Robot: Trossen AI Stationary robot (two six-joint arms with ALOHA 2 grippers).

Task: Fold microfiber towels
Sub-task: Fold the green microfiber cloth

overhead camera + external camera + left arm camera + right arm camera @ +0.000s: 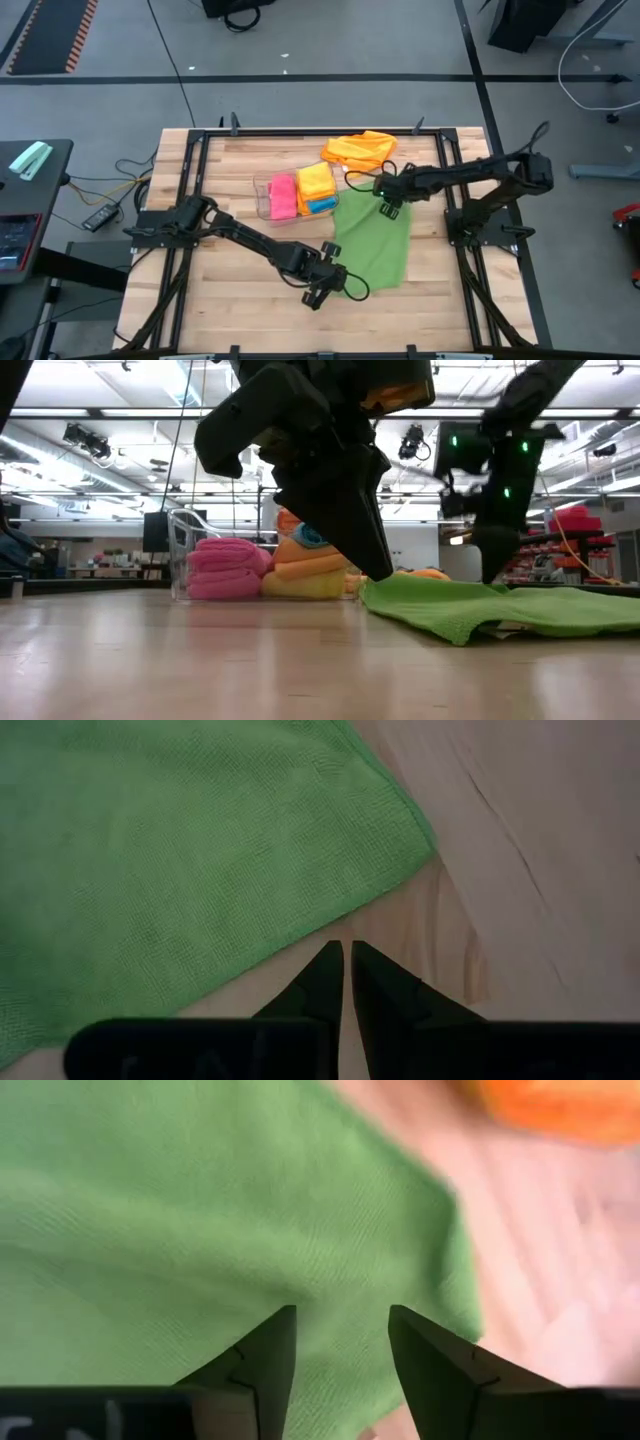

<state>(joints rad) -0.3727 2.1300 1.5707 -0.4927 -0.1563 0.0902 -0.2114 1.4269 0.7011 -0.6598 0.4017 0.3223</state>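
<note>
Here the green towel [372,243] lies spread flat on the wooden table [230,300], right of centre, with one corner reaching toward the near edge. The left gripper [325,290] sits low at the towel's near-left edge; in its wrist view its fingers [322,982] are pressed almost together just off the cloth's hem, over bare wood, with no fabric between them. The right gripper [389,207] hovers over the towel's far-right corner, its fingers [268,1355] parted with green cloth beneath them; they do not pinch the cloth.

Just left of the towel's far edge stands a clear plastic bin [262,190], holding a folded pink towel [283,196], a folded yellow towel [316,182] and a bit of blue towel [322,206] at the near side. Beyond the bin, toward the far edge of the table, an orange towel [360,150] lies loosely bunched.
</note>
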